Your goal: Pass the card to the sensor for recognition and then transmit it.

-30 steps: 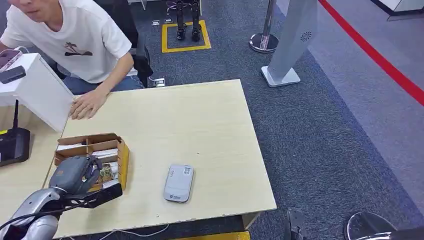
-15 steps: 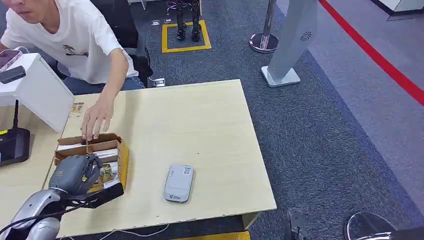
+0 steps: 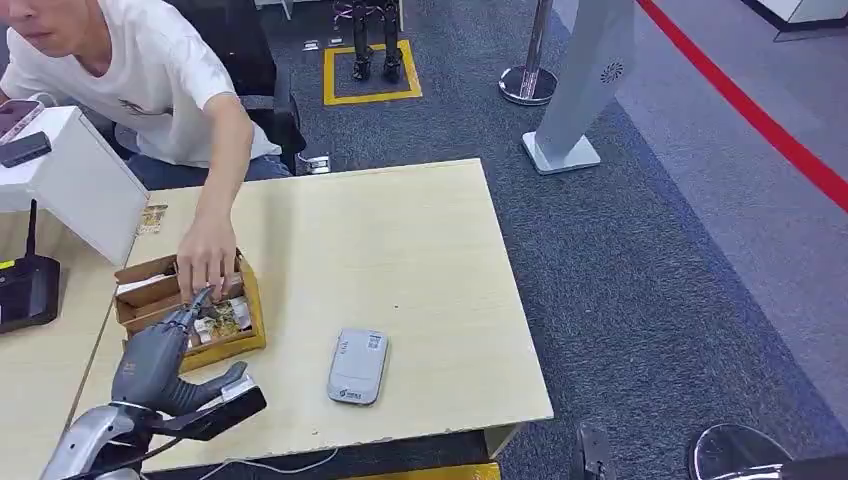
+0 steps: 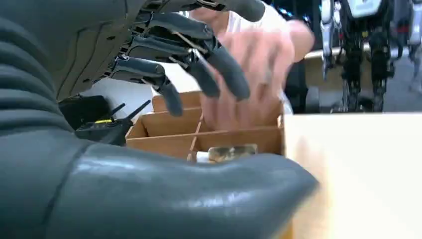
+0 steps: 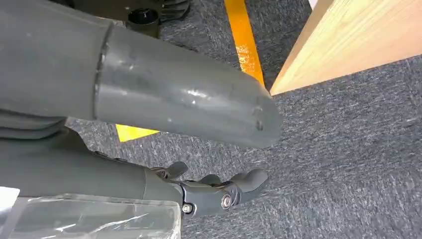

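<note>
An open cardboard box (image 3: 252,300) with dividers stands at the table's front left, with cards (image 3: 222,322) lying in its near compartment. A person's hand (image 3: 206,262) reaches into the box. My left hand (image 3: 160,358) lies just in front of the box, fingers stretched toward it and thumb apart, holding nothing. In the left wrist view my left hand (image 4: 164,55) hovers before the box (image 4: 234,137), where a card (image 4: 232,151) shows and the person's hand (image 4: 249,84) is blurred. The grey sensor (image 3: 357,366) lies right of the box. My right hand (image 5: 169,94) hangs over the carpet, holding nothing.
A white case (image 3: 75,180) and a black router (image 3: 25,290) stand at the left. One loose card (image 3: 152,218) lies on the table (image 3: 400,240) near the case. The person in a white shirt (image 3: 150,70) leans over the far left edge. A stanchion and a white pylon stand beyond.
The person's hand went from the table into the box, and the box shifted away from me and turned. My left hand drew back from over the box, fingers now stretched out.
</note>
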